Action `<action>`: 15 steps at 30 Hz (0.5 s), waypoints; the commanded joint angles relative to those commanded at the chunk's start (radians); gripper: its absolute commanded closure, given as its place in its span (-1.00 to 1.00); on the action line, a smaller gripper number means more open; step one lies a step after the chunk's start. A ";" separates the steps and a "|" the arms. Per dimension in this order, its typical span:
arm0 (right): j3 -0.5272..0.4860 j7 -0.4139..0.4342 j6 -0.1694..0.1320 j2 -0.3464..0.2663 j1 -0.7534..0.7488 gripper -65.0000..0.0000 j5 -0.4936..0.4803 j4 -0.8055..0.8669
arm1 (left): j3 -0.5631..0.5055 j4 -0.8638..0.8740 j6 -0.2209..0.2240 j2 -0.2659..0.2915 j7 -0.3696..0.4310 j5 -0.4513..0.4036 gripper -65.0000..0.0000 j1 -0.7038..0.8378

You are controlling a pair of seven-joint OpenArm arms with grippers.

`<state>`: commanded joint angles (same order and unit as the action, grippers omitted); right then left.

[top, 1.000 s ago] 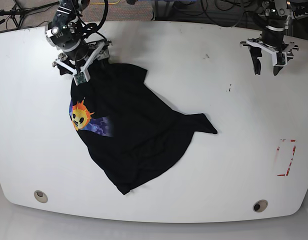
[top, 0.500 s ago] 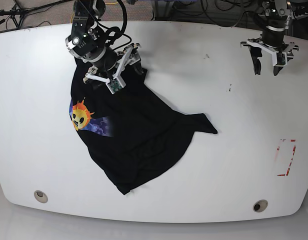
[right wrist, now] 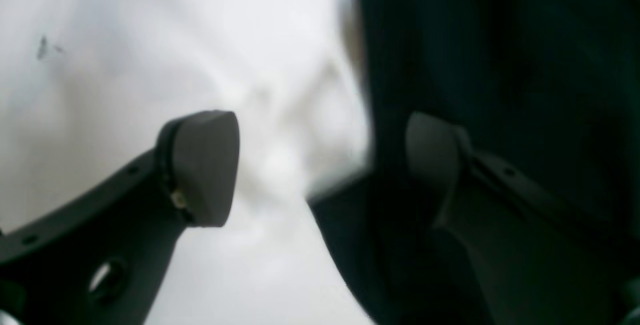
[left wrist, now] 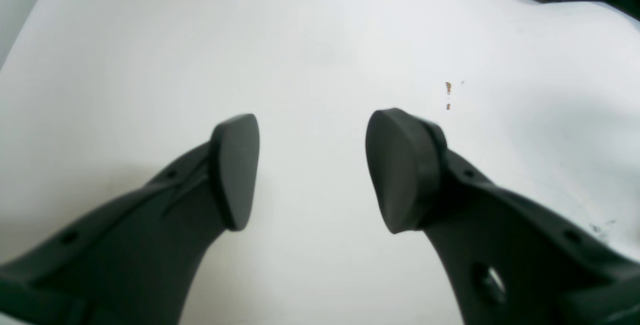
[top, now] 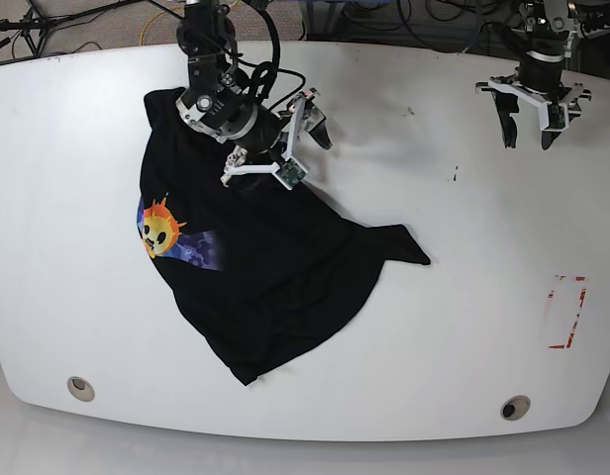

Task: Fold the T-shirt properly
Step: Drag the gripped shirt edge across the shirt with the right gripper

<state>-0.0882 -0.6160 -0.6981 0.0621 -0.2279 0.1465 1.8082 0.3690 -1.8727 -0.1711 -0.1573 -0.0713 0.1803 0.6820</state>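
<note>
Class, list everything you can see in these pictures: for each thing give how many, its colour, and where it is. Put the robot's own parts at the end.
T-shirt: one, black, crumpled across the table's left-centre in the base view.
Sun-face print: one, orange-yellow with a blue-purple patch beside it, on the shirt's left edge.
Table: one, white, filling the view.
Red outline: one, rectangular, near the table's right edge.
Round fittings: two, grey, near the front corners.
Cables: several, dark, on the floor behind the table.
Right gripper: one, black and white, open over the shirt's upper edge.
Left gripper: one, black and white, open above bare table at the far right corner.
</note>
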 joint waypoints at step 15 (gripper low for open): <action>0.026 0.183 0.090 -0.043 0.028 -0.52 0.017 -0.112 | 0.000 0.002 0.000 0.000 0.000 0.000 -0.08 0.000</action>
<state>-0.0621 -0.4335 -0.6084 0.0192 -0.2002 0.1634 1.6962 0.3690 -1.8711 -0.1711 -0.1573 -0.0713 0.1803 0.6820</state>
